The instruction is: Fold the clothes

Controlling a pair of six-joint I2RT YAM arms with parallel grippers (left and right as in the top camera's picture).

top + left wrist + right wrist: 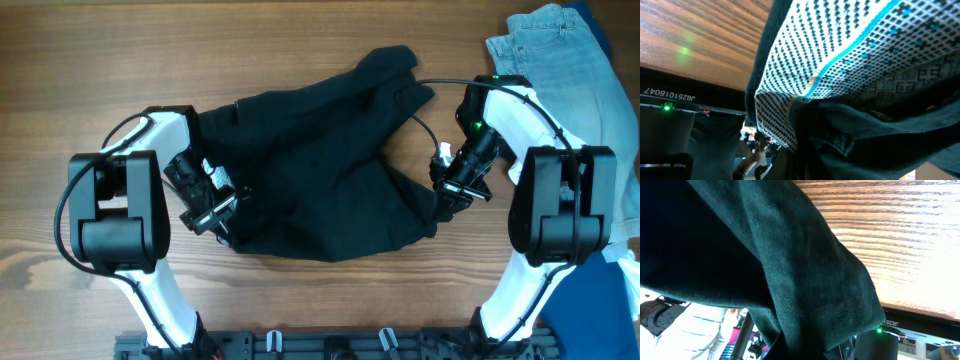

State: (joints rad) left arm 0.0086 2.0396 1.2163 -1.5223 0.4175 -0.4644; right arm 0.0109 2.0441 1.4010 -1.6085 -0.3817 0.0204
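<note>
1. At the middle of the brown wood-grain table [300,30] lies the large, soft, matte black garment [320,170]. It is a loose, rumpled spread with one lobe reaching toward the far side. No tidy fold shows yet.
2. On its left edge sits the left gripper [212,208], fingers pressed tight together. Its wrist view is filled with cloth bunched right at the camera. I judge the pinch is on the black garment's edge, probably to lift or drag that side.
3. On the right edge, the right gripper [452,185] is down at the cloth. Fabric drapes across its own camera and hides the fingers, but they are nearly shut, pinching the cloth.
4. Arms at opposite ends suit either pulling the cloth flat or carrying one side over the other. Which is meant is a guess.
5. The outer face is plain and dark, without sheen and deeply creased. The left wrist view shows a white dotted lining [810,40] with a thin turquoise stripe, beside a thick dark seam. The right wrist view shows heavy hanging folds, with the table beyond.
6. At the far right, light blue denim jeans [555,70] lie apart from it.
</note>
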